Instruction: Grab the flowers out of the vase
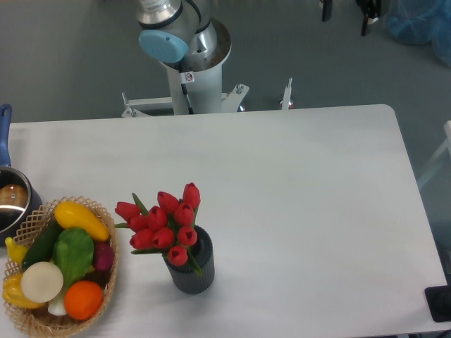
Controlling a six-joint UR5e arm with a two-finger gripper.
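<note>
Near the front edge of the white tabletop (296, 183), left of its middle, stands the vase (192, 271), dark grey with ribbed sides and upright. The flowers (165, 224) sit in its mouth: red tulips with green leaves, the heads leaning up and to the left over the rim, toward the basket. The stems are hidden inside the vase.

At the front left corner lies a woven basket (109, 282), just beside the vase but not touching it. It holds a yellow squash, a dark green cucumber, a green bok choy, a purple piece, a white round piece, an orange and a yellow piece at the left rim. Behind the basket, at the left edge, a metal pot (13, 201) with a blue handle is partly cut off by the frame.

Beyond the back edge rises the base of the arm (187, 49), pale with a blue cap. The gripper is open.
</note>
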